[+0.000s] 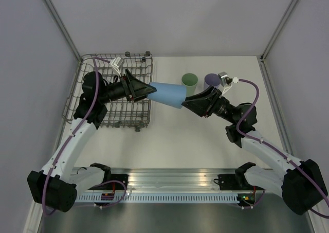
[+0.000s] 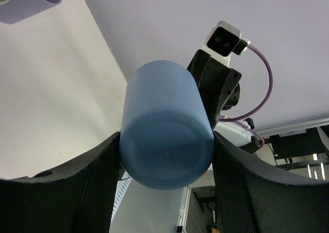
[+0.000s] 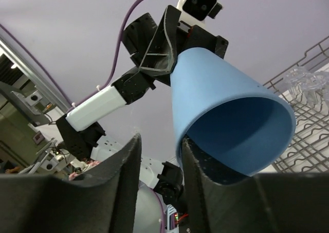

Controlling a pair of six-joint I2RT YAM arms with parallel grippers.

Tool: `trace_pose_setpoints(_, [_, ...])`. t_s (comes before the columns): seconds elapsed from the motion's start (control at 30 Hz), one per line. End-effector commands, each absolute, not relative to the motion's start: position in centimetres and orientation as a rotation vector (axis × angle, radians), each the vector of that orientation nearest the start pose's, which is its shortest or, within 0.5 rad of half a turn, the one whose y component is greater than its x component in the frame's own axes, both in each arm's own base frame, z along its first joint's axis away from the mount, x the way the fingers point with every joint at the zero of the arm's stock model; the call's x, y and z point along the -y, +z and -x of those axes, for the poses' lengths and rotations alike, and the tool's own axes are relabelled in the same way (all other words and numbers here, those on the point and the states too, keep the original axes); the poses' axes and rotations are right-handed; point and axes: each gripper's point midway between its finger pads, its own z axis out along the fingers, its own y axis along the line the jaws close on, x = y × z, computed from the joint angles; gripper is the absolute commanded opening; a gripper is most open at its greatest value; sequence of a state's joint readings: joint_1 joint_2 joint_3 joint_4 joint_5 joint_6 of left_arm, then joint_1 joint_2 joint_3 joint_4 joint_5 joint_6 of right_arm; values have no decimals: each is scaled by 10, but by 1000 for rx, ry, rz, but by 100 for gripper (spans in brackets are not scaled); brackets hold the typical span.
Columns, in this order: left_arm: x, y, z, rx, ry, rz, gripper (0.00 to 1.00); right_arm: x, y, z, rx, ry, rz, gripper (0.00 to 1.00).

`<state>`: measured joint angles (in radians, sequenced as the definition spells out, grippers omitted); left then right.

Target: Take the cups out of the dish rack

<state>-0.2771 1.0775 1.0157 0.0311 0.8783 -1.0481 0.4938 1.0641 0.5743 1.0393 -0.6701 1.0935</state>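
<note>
The blue cup (image 1: 168,94) hangs on its side in the air between the arms, right of the dish rack (image 1: 110,56). My left gripper (image 1: 149,90) is shut on its closed base, which fills the left wrist view (image 2: 167,135) between the fingers (image 2: 97,181). My right gripper (image 1: 186,102) is open at the cup's mouth. In the right wrist view one finger (image 3: 195,176) sits inside the rim of the blue cup (image 3: 221,99) and the other stands outside, apart from the wall. The pale green cup (image 1: 189,80) and the lavender cup (image 1: 212,81) stand on the table.
The rack (image 3: 303,145) shows at the right of the right wrist view with clear cups (image 3: 308,81) in it. The lavender cup (image 2: 31,1) shows at the top left of the left wrist view. White walls close the table at the back and sides.
</note>
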Motion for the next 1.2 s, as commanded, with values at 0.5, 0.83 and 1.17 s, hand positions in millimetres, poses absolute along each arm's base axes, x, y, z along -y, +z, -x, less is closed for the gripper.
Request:
trace_pose_setpoints(0.5, [252,376,-234,-1858,-1748,-173,2,-265,393,-183,-1131,1783,460,25])
trace_pose_setpoints(0.83, [250,369,-241,-1894,-1671,-159,69,-268,384,-197,-1252,1630,469,0])
trace_pose_setpoints(1.17, [200,344,-279,-2033,-1079,21,100,-236,372,-236,-1571,1069,473,0])
